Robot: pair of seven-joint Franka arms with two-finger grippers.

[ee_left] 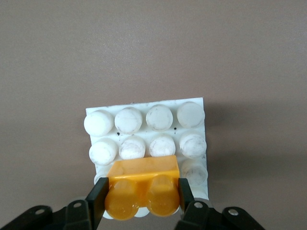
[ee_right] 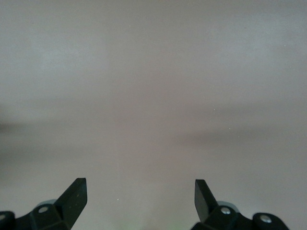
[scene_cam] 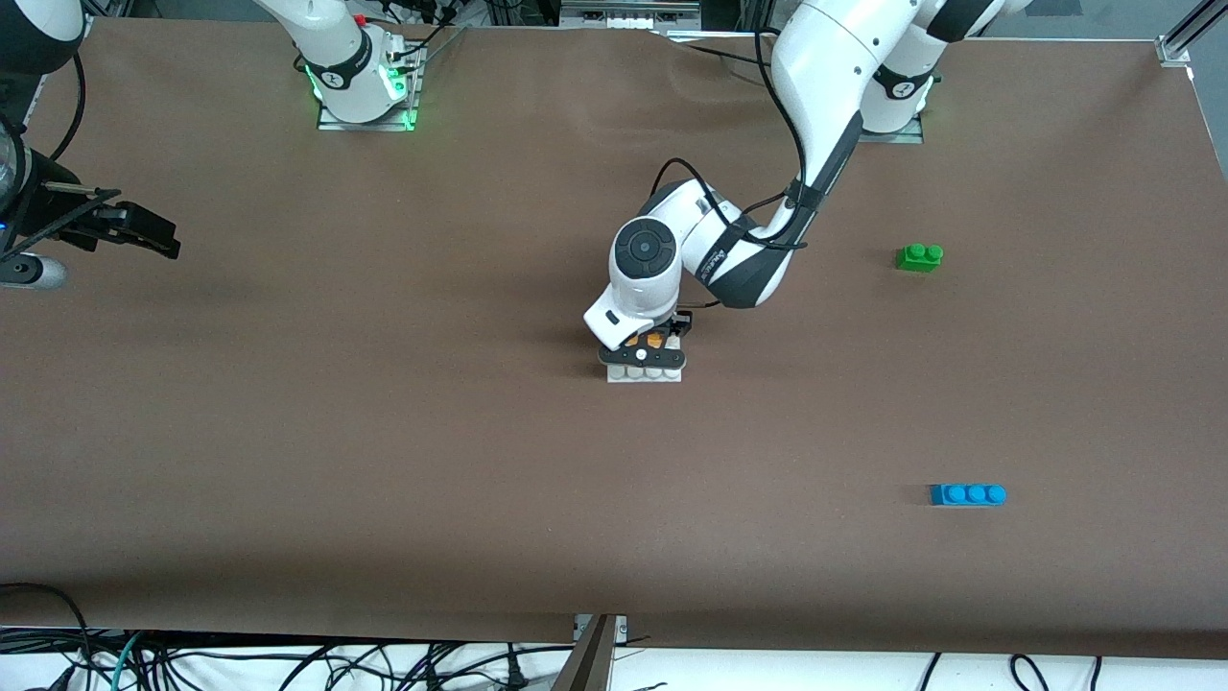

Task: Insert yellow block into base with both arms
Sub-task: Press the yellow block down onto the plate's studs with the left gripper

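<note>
Blue brick lies nearest the camera, toward the left arm's end of the counter, untouched. Going left to right in the front view, we see the right tool at the right arm's end of the counter, over bare surface; in its wrist view the fingers stand wide apart with nothing between them, and that arm waits. Mid-counter, the left tool is clamped on the yellow block, fingers pressed against its two ends, studs up. We see the block right over the base, at the base's edge row of studs; whether it is fully seated we cannot tell. Green brick sits farther from the camera than the blue one, well apart from the base. We judge the step to be the insertion itself. Next move likely calls for a straight downward press with the block square to the studs, the base perhaps steadied by the right arm.
</note>
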